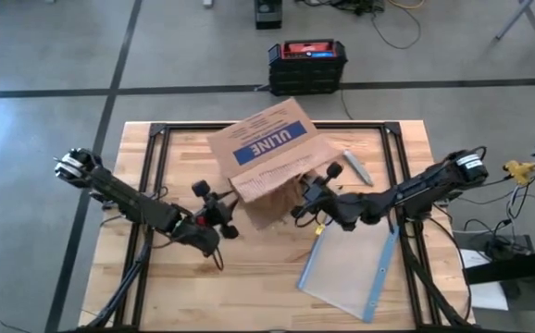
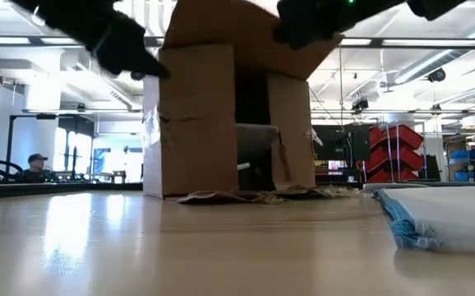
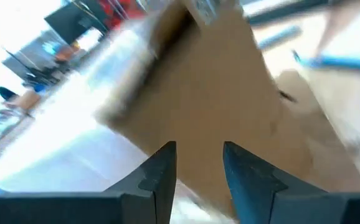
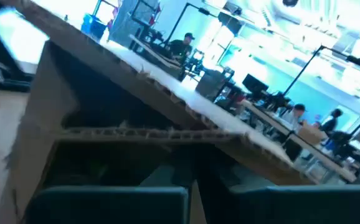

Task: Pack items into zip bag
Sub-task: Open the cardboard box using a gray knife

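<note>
Left gripper (image 1: 219,211) just left of the cardboard box (image 1: 267,153), jaws parted, empty. Right gripper (image 1: 306,199) at the box's right side, jaws clenched. Zip bag (image 1: 351,268) flat on the counter (image 1: 138,148), right of the box.

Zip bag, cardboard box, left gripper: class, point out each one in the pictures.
Zip bag (image 1: 349,268): high view, middle of the clear sheet.
Cardboard box (image 1: 266,148): high view, printed top flap.
Left gripper (image 1: 219,211): high view, between its fingertips.
</note>
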`<state>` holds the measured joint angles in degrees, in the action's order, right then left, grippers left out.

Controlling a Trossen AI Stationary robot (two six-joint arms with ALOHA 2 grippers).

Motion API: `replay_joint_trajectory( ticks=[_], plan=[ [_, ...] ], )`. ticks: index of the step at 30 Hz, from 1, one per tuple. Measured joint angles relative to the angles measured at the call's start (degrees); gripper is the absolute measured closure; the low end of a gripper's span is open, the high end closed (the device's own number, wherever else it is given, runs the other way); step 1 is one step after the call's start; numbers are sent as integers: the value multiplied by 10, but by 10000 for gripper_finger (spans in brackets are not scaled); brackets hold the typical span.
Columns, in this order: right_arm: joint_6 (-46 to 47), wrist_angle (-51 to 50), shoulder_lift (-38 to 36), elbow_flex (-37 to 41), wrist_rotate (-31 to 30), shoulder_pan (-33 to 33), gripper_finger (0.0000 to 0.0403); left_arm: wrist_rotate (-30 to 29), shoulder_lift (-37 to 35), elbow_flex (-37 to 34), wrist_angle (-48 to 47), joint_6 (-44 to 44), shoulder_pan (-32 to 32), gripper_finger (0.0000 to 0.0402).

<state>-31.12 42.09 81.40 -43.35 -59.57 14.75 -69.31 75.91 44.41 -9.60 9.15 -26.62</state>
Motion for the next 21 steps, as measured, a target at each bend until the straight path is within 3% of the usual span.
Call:
replay_joint_trajectory(
  ticks=[5, 12, 21],
  plan=[
    [-11, -10, -15, -5, 30, -21, 403, -20, -21, 8, 21, -71, 4, 284],
    [50, -95, -9, -36, 147, -57, 403, -6, -17, 56, 39, -147, 6, 284],
    [59, -139, 1, -53, 191, -69, 403, -28, -13, 109, 34, -206, 13, 284]
  ],
)
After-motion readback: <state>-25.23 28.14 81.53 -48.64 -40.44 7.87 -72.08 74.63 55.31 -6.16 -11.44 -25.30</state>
